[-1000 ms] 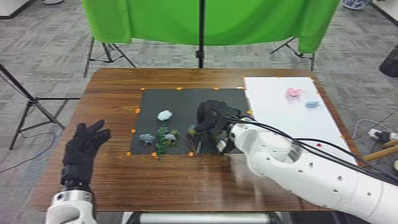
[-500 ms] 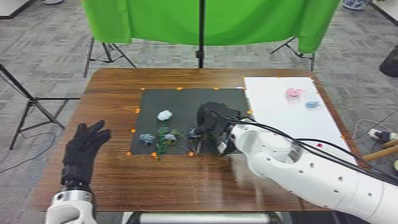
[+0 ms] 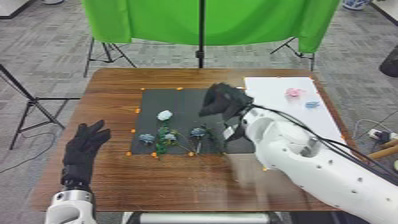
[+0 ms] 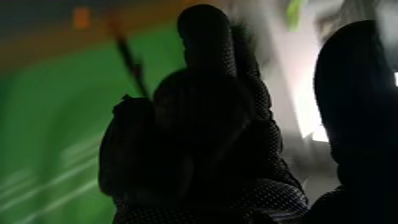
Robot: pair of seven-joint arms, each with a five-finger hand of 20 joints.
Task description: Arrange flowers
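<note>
Head view shows the right hand (image 3: 224,100) raised over the dark mat (image 3: 182,102) near the white sheet (image 3: 298,120), its arm slanting in from the lower right. It is empty, its fingers partly closed. The left hand (image 3: 83,145) hovers open and empty above the tabletop's (image 3: 178,187) left side. White (image 3: 164,115) and blue flowers (image 3: 197,132) lie on the mat; a pink flower (image 3: 293,92) lies on the sheet. In the right wrist view, a green backdrop (image 4: 44,125) stands beyond the glove.
</note>
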